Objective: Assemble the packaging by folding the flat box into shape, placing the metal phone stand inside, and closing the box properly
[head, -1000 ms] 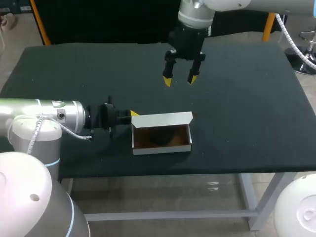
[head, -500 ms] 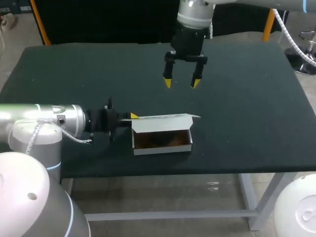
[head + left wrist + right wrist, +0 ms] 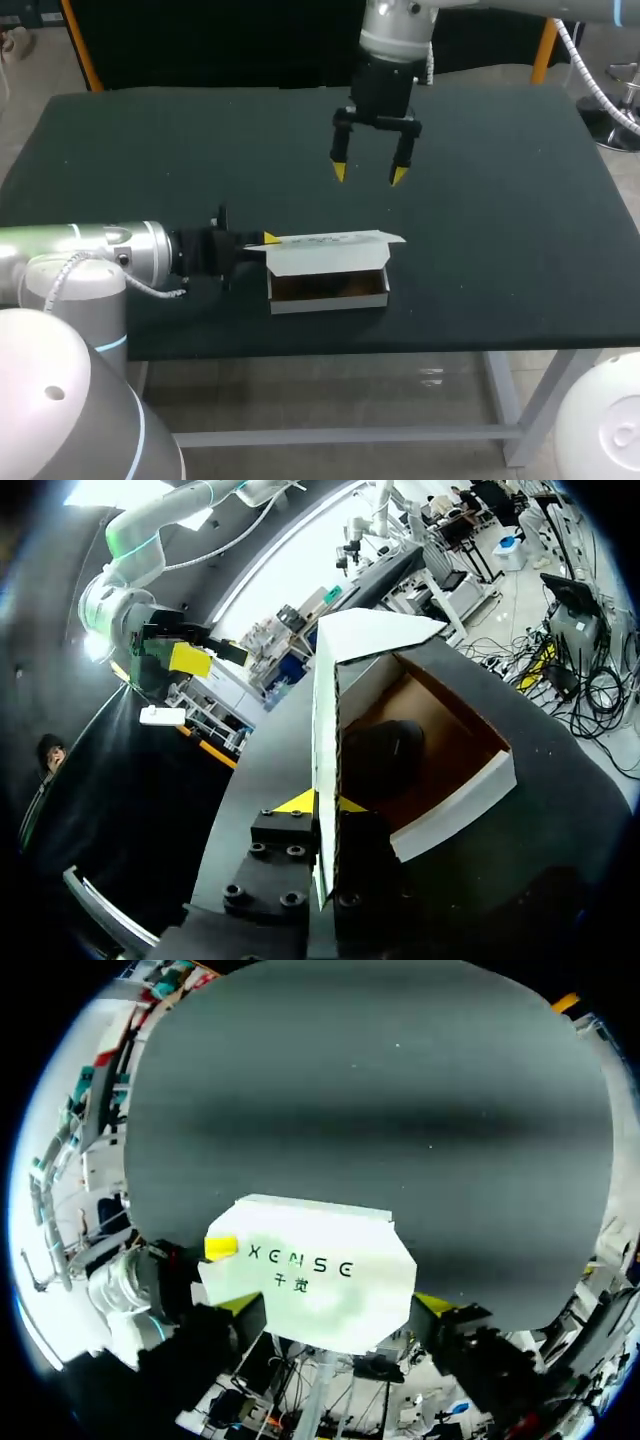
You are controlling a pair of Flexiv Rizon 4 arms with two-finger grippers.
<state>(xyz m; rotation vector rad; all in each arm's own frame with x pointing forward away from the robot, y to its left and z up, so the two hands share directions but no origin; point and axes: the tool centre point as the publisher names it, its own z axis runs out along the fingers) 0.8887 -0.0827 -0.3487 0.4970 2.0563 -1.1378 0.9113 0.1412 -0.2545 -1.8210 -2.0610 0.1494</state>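
Observation:
A white cardboard box [image 3: 328,290] with a brown inside stands near the table's front edge. Its lid [image 3: 330,240] slants up over the opening, only partly lowered. My left gripper [image 3: 268,238] is shut on the lid's left edge; in the left wrist view the lid [image 3: 325,740] runs edge-on between the fingers. A dark phone stand [image 3: 385,755] rests inside the box. My right gripper [image 3: 368,172] hangs open above the table behind the box, holding nothing. From the right wrist view the lid [image 3: 310,1275] hides the box, ahead of that gripper [image 3: 338,1305].
The dark green table [image 3: 500,200] is bare on all sides of the box. The box stands close to the table's front edge [image 3: 400,345].
My left gripper has tilted the lid a little further forward, to only part-way closed. The right gripper has shifted slightly to the right and lower.

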